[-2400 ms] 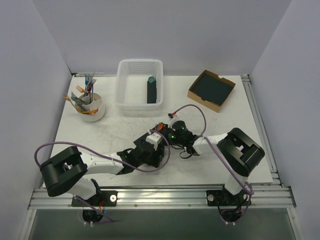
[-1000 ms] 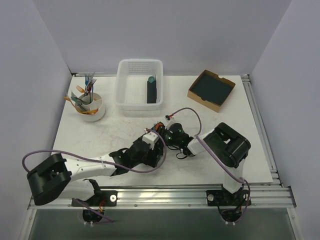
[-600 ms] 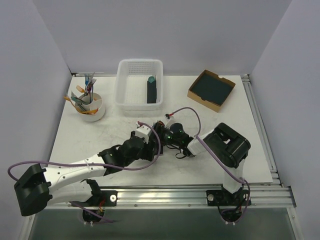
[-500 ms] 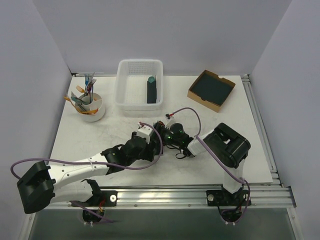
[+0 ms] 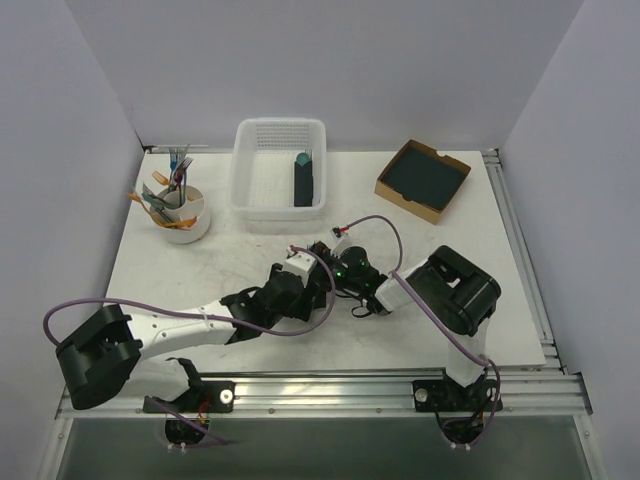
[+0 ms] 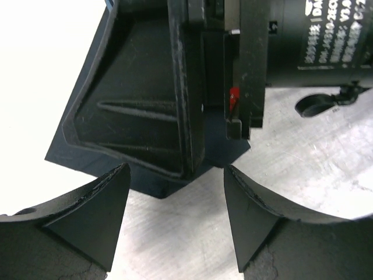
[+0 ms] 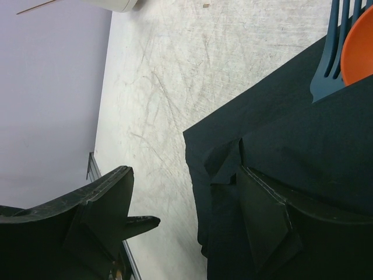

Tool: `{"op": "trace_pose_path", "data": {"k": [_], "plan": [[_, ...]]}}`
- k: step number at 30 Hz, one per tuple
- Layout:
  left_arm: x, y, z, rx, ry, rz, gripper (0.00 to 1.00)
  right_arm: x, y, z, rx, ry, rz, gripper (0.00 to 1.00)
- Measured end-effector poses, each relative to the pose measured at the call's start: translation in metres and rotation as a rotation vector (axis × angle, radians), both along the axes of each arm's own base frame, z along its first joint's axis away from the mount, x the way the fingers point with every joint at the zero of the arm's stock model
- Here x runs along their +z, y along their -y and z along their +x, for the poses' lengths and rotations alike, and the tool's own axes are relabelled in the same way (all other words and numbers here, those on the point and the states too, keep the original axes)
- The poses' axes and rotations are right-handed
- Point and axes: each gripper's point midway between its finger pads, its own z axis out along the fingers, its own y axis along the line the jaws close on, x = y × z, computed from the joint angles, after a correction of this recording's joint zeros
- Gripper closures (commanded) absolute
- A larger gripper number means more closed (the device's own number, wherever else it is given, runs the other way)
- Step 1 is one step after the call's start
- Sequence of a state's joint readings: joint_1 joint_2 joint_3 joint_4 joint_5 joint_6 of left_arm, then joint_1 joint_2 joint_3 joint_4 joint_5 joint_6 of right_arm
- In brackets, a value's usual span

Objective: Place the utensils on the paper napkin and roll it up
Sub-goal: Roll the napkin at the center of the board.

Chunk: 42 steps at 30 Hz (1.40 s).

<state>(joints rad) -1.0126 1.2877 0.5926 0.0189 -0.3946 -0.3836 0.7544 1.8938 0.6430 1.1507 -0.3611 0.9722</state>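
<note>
The right end effector (image 7: pixel 185 175), spread, straddles the paper napkin (image 7: pixel 280 116) edge, an orange utensil (image 7: pixel 358 46) at 1 o'clock; the left end effector (image 6: pixel 175 175) is spread too.

Both arms are the same build: white link shells, black rounded joint housings. Left arm (image 5: pixel 170 328) has a white block (image 5: pixel 300 262) on the wrist. Right arm (image 5: pixel 455 292) has green LEDs (image 5: pixel 347 268) lit at the wrist. Purple cable (image 5: pixel 75 305) loops out at the far-left shoulder. Second purple cable (image 5: pixel 385 222) arcs over the right forearm. Black base plates (image 5: pixel 190 395) at the near edge, silver bolt heads (image 5: pixel 227 397). Left gripper (image 6: pixel 175 216): matte black wedge fingers, grainy worn edges. Right gripper (image 7: pixel 180 216): same black wedges, with ribbed outer faces in the left wrist view. White lettering (image 6: pixel 326 35) on the black motor body, partly cropped.
</note>
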Motion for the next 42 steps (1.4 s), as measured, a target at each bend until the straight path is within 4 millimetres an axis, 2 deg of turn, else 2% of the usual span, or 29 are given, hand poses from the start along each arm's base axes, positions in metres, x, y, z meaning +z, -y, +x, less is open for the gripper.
{"op": "trace_pose_path", "data": {"k": [15, 18, 23, 30, 42], "plan": [[-0.022, 0.014, 0.017, 0.018, 0.008, 0.029, 0.28, 0.001, -0.001, -0.001, -0.001, -0.01, 0.025, 0.27], [-0.026, 0.014, 0.017, 0.02, 0.004, 0.035, 0.32, 0.002, -0.001, -0.001, 0.0, -0.012, 0.03, 0.27], [-0.033, 0.015, 0.015, 0.026, -0.016, 0.04, 0.44, 0.002, 0.0, 0.0, -0.002, -0.016, 0.033, 0.26], [-0.035, 0.022, 0.01, 0.027, -0.021, 0.005, 0.53, 0.002, 0.002, 0.001, -0.001, -0.018, 0.033, 0.25], [-0.043, 0.03, 0.006, 0.033, -0.032, -0.016, 0.55, 0.0, 0.015, 0.002, 0.003, -0.023, -0.05, 0.2]]}}
